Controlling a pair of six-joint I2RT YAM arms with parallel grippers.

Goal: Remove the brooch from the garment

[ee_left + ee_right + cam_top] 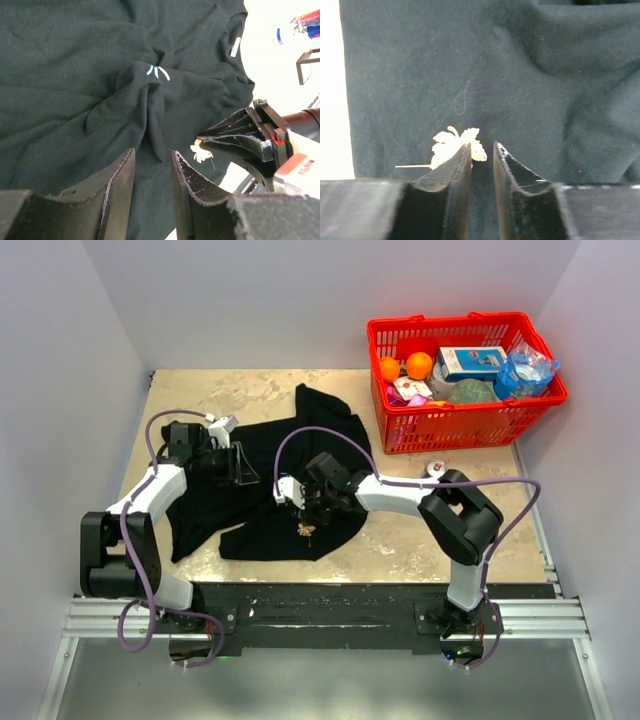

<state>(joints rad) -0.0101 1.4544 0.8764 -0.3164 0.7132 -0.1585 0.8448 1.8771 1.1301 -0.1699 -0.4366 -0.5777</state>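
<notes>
The black garment (270, 440) lies crumpled on the table left of centre. It fills the left wrist view (75, 75) and the right wrist view (545, 75). Its white neck label (235, 46) shows. The pale gold leaf-shaped brooch (305, 531) sits on the cloth near the front hem, its pin sticking out sideways (447, 142). My right gripper (482, 147) has its jaws a narrow gap apart, with the brooch at its left fingertip (462, 160). My left gripper (153, 155) is part open and empty above the cloth a short way left of the brooch (201, 152).
A red basket (460, 410) with oranges, a box and packets stands at the back right. A small can (435, 469) lies on the table in front of the basket. White walls close in on the left, back and right.
</notes>
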